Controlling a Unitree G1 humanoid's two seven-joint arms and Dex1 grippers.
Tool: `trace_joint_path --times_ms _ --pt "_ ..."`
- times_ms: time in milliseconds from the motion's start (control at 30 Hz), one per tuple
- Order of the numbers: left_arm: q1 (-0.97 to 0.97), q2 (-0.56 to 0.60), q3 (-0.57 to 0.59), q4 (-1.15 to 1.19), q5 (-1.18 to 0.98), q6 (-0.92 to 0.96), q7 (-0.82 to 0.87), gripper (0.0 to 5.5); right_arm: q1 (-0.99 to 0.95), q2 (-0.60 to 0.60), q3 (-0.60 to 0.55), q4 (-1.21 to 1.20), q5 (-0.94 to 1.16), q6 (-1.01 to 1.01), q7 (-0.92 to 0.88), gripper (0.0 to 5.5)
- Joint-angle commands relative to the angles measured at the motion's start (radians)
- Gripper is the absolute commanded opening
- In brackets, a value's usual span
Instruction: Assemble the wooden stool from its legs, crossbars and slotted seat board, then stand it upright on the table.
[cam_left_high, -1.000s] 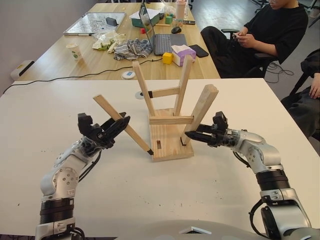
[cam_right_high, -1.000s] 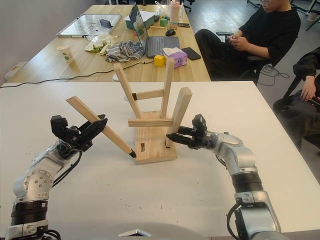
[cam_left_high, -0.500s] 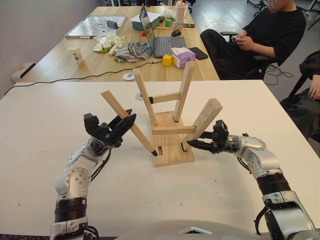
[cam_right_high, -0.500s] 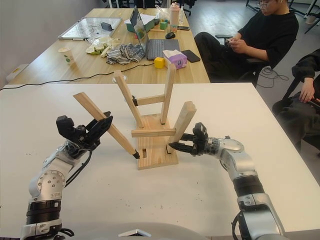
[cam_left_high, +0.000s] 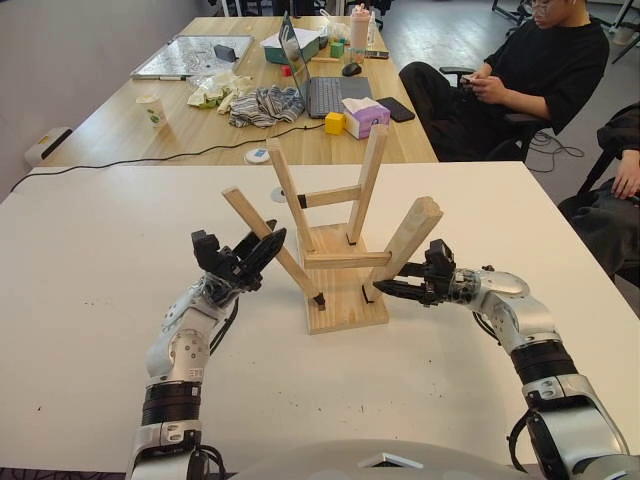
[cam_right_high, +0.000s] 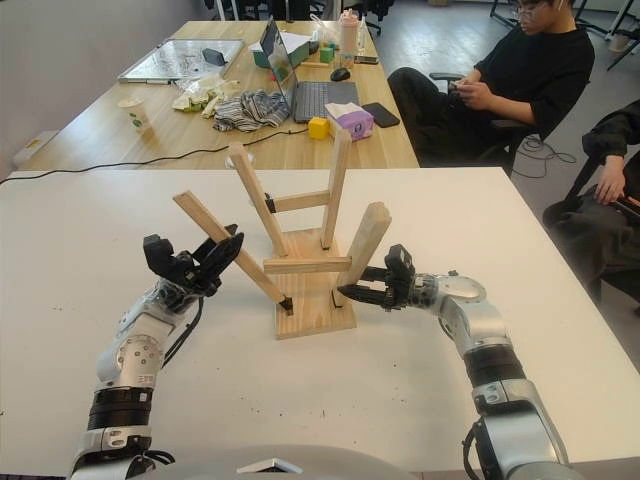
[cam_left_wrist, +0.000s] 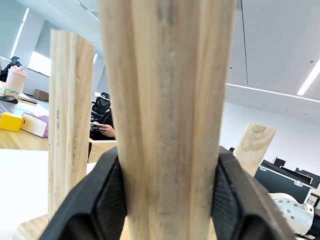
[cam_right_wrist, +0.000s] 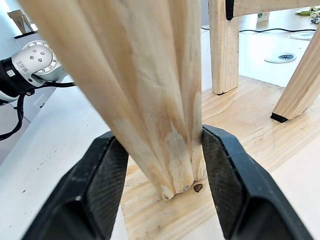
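The slotted seat board (cam_left_high: 348, 305) lies flat on the white table (cam_left_high: 90, 280). Two legs (cam_left_high: 287, 196) joined by a crossbar stand on it, leaning. My left gripper (cam_left_high: 258, 256) is shut on a loose leg (cam_left_high: 270, 243), held slanted with its dark-tipped lower end touching the board's left edge. My right gripper (cam_left_high: 384, 288) is shut on another leg (cam_left_high: 406, 239) near its foot, tilted, its base resting on the board's right side. In the right wrist view the pads (cam_right_wrist: 102, 192) clamp that leg (cam_right_wrist: 145, 85) just above the board (cam_right_wrist: 250, 125).
A second wooden table (cam_left_high: 200, 110) behind carries a laptop (cam_left_high: 318, 75), cloths, a cup, a tissue box and small blocks. A black cable (cam_left_high: 120, 156) runs along its front edge. A seated person is at the far right, apart from the stool.
My left gripper has carried its leg rightward, bringing the lower end to the seat board and the leg steeper. The right gripper and its leg have hardly moved. The head camera shifted slightly.
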Motion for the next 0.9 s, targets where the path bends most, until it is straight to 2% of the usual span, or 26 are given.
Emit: trace_joint_path --times_ms 33,133,333,500,667,900 --pt "-0.010 0.004 -0.026 0.044 0.052 -0.023 -0.026 2.02 0.049 -0.015 0.053 0.062 -0.081 0.041 -0.010 2.23" --pt "0.003 0.044 -0.056 0.055 0.094 -0.034 -0.077 2.02 0.048 -0.016 0.052 0.064 -0.082 0.038 -0.010 2.23" --pt "0.024 0.245 -0.130 0.093 0.237 -0.121 -0.241 2.02 0.051 -0.014 0.048 0.069 -0.082 0.025 -0.016 2.23" --pt "-0.034 0.366 -0.193 0.163 0.294 -0.147 -0.340 2.02 0.069 -0.009 0.049 0.055 -0.079 0.019 -0.029 2.22" --pt "-0.074 0.440 -0.282 0.208 0.388 -0.212 -0.387 2.02 0.076 -0.010 0.052 0.055 -0.083 0.008 -0.033 2.21" --pt "-0.139 0.488 -0.382 0.172 0.438 -0.207 -0.382 2.02 0.089 0.000 0.052 0.061 -0.089 -0.009 -0.048 2.20"
